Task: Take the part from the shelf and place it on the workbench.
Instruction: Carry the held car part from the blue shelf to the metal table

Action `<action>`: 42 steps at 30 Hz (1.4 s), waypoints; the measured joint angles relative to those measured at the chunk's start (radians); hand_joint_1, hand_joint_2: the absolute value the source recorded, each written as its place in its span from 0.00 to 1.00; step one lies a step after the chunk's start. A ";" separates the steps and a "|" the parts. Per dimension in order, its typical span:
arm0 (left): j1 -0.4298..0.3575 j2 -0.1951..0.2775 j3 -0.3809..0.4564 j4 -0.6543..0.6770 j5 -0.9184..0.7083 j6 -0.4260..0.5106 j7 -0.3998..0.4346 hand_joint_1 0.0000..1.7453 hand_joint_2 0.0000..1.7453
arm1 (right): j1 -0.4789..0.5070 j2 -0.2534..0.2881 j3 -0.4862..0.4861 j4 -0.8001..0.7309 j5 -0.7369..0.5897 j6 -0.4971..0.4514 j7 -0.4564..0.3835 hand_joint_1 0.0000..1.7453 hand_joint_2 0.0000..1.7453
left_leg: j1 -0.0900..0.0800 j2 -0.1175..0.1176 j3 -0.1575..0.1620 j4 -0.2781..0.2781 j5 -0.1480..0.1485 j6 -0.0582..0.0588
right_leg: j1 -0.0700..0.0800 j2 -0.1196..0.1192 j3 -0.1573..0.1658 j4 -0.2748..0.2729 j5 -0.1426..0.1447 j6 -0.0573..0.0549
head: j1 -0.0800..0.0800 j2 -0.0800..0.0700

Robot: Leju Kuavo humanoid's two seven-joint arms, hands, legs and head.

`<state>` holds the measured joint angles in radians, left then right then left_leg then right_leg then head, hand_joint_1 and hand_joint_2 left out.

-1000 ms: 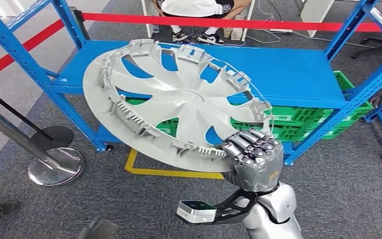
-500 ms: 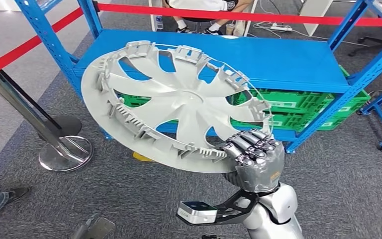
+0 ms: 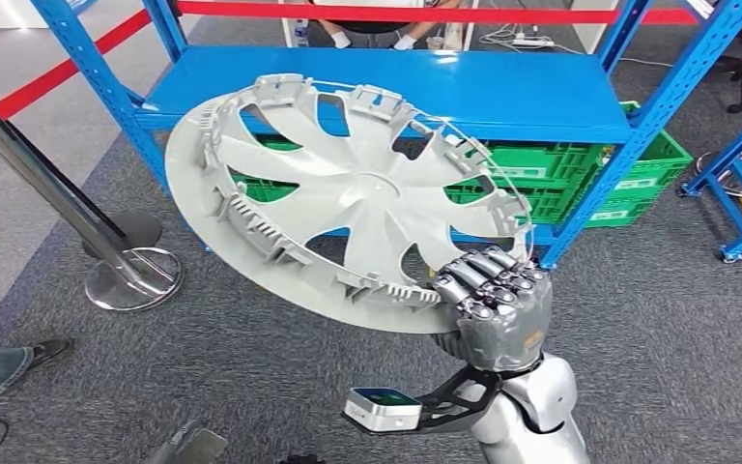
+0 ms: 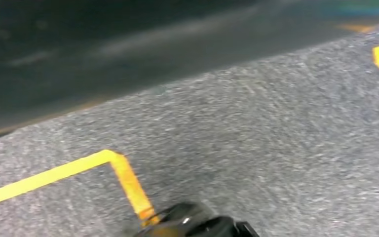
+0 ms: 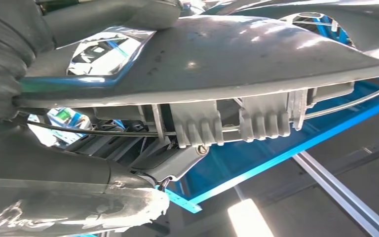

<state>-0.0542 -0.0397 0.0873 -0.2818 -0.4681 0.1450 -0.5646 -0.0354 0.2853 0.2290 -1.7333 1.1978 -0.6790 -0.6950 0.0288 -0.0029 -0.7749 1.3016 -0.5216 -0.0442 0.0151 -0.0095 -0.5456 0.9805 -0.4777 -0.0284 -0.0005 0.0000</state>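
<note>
head view: grey hubcap [image 3: 348, 198], spoked, clips ringing the rim, tilted in the air in front of the blue shelf [image 3: 502, 97] above grey carpet. right hand [image 3: 493, 304] clenched on its near rim, fingers curled over the edge.

right wrist view: hubcap [image 5: 237, 64] rim and clips close up, thumb [image 5: 113, 15] pressed on it.

left hand: can't tell.

Wheel cover [image 3: 348, 193] before shelf [image 3: 502, 97], crates [image 3: 580, 179] beneath — stanchion [image 3: 121, 271] left
</note>
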 joint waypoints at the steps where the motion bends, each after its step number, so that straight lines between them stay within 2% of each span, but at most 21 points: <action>1: -0.001 0.001 0.000 0.000 0.000 0.000 0.000 0.00 0.00 | 0.000 0.000 0.000 0.000 0.000 0.000 0.000 1.00 1.00 | -0.002 0.000 0.027 0.003 0.019 0.002 | 0.000 0.000 -0.021 0.005 0.012 0.002 | 0.000 0.000; 3: -0.003 0.005 0.000 0.000 0.000 0.000 0.000 0.00 0.00 | 0.000 0.000 -0.001 0.001 0.000 0.000 0.000 1.00 1.00 | -0.006 0.000 0.131 -0.093 0.041 0.009 | 0.001 0.000 -0.057 0.018 0.031 0.008 | 0.000 0.000; 5: -0.009 0.008 0.000 0.000 0.000 0.000 0.000 0.00 0.00 | 0.000 0.000 -0.001 0.000 0.000 0.000 0.000 1.00 1.00 | -0.012 0.000 0.241 -0.229 0.010 0.021 | 0.003 -0.001 -0.079 0.034 0.043 0.016 | 0.000 0.000; 7: -0.012 0.009 0.000 0.000 0.000 0.000 0.000 0.00 0.00 | 0.000 0.000 -0.001 0.000 0.000 0.000 0.000 1.00 1.00 | -0.018 0.000 0.278 -0.289 -0.012 0.033 | 0.003 -0.003 -0.088 0.042 0.056 0.026 | 0.000 0.000; 9: -0.011 0.007 0.000 0.000 0.000 0.000 0.000 0.00 0.00 | 0.000 0.000 -0.001 0.000 0.000 0.000 0.000 1.00 1.00 | -0.017 0.003 0.268 -0.292 0.001 0.047 | -0.002 -0.001 -0.097 0.050 0.052 0.037 | -0.001 0.000; 10: -0.012 0.007 0.000 0.000 0.000 0.000 0.000 0.00 0.00 | 0.000 0.000 -0.001 0.000 0.000 0.000 0.000 1.00 1.00 | -0.016 0.005 0.261 -0.294 0.011 0.055 | -0.004 0.001 -0.108 0.069 0.029 0.044 | 0.001 0.000; 13: -0.014 0.007 0.001 0.000 0.000 0.000 0.000 0.00 0.00 | 0.000 0.000 -0.001 0.000 0.000 0.000 0.000 1.00 1.00 | -0.015 0.007 0.222 -0.294 0.044 0.064 | -0.012 0.006 -0.169 0.237 -0.100 0.060 | 0.006 0.000; 15: -0.013 0.007 0.001 0.000 0.000 0.000 0.000 0.00 0.00 | 0.000 0.000 -0.002 0.000 0.000 0.000 0.000 1.00 1.00 | -0.016 0.007 0.192 -0.293 0.066 0.061 | -0.018 0.006 -0.183 0.328 -0.123 0.067 | 0.006 0.000; 17: -0.013 0.007 0.001 0.000 0.000 0.000 0.000 0.00 0.00 | 0.000 0.000 -0.002 0.000 0.000 0.000 0.000 1.00 1.00 | -0.015 0.007 0.167 -0.292 0.085 0.055 | -0.025 0.006 -0.127 0.285 -0.077 0.070 | 0.006 0.000; 20: -0.013 0.008 0.001 0.000 0.001 0.000 0.001 0.00 0.00 | 0.000 0.000 -0.002 0.000 0.000 0.000 0.001 1.00 1.00 | -0.016 0.006 0.147 -0.291 0.107 0.039 | -0.028 0.008 0.029 0.075 -0.054 0.068 | 0.005 0.000; 22: -0.013 0.008 0.002 0.000 0.011 -0.002 0.003 0.00 0.00 | -0.001 0.000 -0.001 0.001 0.001 0.000 0.008 1.00 1.00 | -0.014 0.006 0.142 -0.292 0.121 0.025 | -0.021 0.010 0.058 0.018 -0.068 0.060 | 0.005 0.000; 24: -0.012 0.006 0.007 0.000 0.029 -0.007 0.009 0.00 0.00 | -0.003 0.000 0.002 0.003 0.003 0.000 0.020 1.00 1.00 | -0.009 0.006 0.137 -0.292 0.126 0.011 | -0.017 0.010 0.045 0.013 -0.056 0.040 | 0.006 0.000; 25: -0.010 0.005 0.010 0.000 0.036 -0.010 0.011 0.00 0.00 | -0.005 0.000 0.004 0.006 0.005 0.000 0.025 1.00 1.00 | -0.007 0.006 0.130 -0.278 0.109 0.007 | -0.017 0.009 0.042 0.011 -0.047 0.028 | 0.003 0.000; 27: -0.008 0.004 0.015 0.000 0.040 -0.015 0.011 0.00 0.00 | -0.008 0.000 0.006 0.011 0.005 0.000 0.029 1.00 1.00 | -0.005 0.005 0.098 -0.194 0.031 0.003 | -0.015 0.006 0.032 0.009 -0.029 0.009 | -0.002 0.000; 29: -0.007 0.004 0.017 0.000 0.040 -0.021 0.010 0.00 0.00 | -0.010 0.000 0.007 0.016 0.004 0.000 0.028 1.00 1.00 | -0.006 0.005 0.061 -0.066 -0.044 0.003 | -0.008 0.006 0.014 0.010 -0.016 0.002 | -0.004 0.000; 30: -0.006 0.004 0.017 0.000 0.040 -0.022 0.010 0.00 0.00 | -0.010 0.000 0.007 0.019 0.003 0.000 0.028 1.00 1.00 | -0.007 0.005 0.054 -0.025 -0.057 0.004 | -0.005 0.006 0.006 0.012 -0.011 0.000 | -0.004 0.000; 32: -0.005 0.004 0.019 0.000 0.040 -0.023 0.010 0.00 0.00 | -0.010 0.000 0.007 0.023 0.003 0.000 0.027 1.00 1.00 | -0.013 0.005 0.091 -0.049 -0.031 0.012 | 0.001 0.006 -0.006 0.016 -0.005 0.000 | -0.004 0.000; 34: -0.006 0.006 0.020 0.000 0.040 -0.025 0.009 0.00 0.00 | -0.011 0.000 0.007 0.025 0.003 0.000 0.026 1.00 1.00 | -0.020 0.005 0.179 -0.180 0.015 0.027 | 0.005 0.006 -0.013 0.021 -0.002 0.000 | -0.003 0.000; 36: -0.006 0.007 0.022 0.000 0.040 -0.027 0.008 0.00 0.00 | -0.013 0.000 0.007 0.026 0.002 0.000 0.025 1.00 1.00 | -0.028 0.005 0.235 -0.275 0.031 0.040 | 0.007 0.006 -0.020 0.026 0.002 0.006 | -0.003 0.000; 40: -0.006 0.007 0.023 0.000 0.040 -0.028 0.008 0.00 0.00 | -0.015 0.000 0.008 0.027 0.001 0.000 0.025 1.00 1.00 | -0.027 0.006 0.234 -0.302 0.043 0.055 | 0.006 0.007 -0.035 0.037 0.003 0.027 | -0.002 0.000; 42: -0.007 0.006 0.023 0.000 0.040 -0.029 0.008 0.00 0.00 | -0.017 0.000 0.008 0.027 0.000 0.000 0.025 1.00 1.00 | -0.020 0.008 0.229 -0.311 0.053 0.063 | 0.003 0.008 -0.068 0.102 -0.044 0.040 | 0.003 0.000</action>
<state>-0.0615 -0.0340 0.1105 -0.2815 -0.4277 0.1162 -0.5570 -0.0524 0.2850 0.2366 -1.7065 1.1979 -0.6790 -0.6703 0.0084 0.0048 -0.5455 0.9908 -0.4682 0.0191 0.0176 -0.0013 -0.6133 1.0829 -0.5214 0.0120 0.0025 0.0000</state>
